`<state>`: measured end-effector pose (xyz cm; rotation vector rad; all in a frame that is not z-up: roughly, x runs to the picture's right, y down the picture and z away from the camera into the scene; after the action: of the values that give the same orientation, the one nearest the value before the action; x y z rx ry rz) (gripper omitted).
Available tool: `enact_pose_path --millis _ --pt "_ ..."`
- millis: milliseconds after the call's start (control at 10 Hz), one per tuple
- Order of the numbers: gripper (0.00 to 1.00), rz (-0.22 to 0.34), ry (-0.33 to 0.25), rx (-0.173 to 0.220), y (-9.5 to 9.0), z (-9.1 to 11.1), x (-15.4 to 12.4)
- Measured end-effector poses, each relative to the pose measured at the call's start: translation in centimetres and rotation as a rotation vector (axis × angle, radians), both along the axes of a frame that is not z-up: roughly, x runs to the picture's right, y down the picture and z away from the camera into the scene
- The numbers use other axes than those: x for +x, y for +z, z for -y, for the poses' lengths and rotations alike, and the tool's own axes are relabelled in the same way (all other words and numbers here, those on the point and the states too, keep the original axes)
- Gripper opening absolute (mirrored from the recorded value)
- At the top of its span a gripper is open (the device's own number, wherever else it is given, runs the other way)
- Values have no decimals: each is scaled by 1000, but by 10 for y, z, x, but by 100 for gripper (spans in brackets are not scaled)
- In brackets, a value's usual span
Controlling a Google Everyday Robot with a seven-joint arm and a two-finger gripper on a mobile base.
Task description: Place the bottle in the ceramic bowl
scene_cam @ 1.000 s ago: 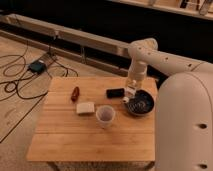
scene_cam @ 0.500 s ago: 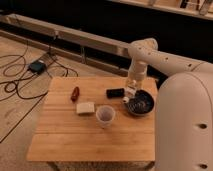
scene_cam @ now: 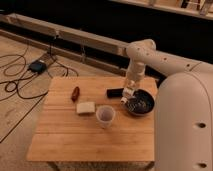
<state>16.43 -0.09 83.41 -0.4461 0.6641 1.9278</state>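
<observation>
Now the hand [scene_cam: 128, 95] hangs over the left rim of the ceramic bowl [scene_cam: 140, 104] on the surface [scene_cam: 65, 135], fingers shut with no bottle between them.

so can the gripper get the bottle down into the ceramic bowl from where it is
No. The gripper hangs at the left rim of the ceramic bowl, shut with no bottle in it.
</observation>
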Motion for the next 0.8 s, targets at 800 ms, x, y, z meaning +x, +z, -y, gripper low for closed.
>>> enact_pose_path --millis 800 --pt "4 -35 6 -16 -3 -12 18"
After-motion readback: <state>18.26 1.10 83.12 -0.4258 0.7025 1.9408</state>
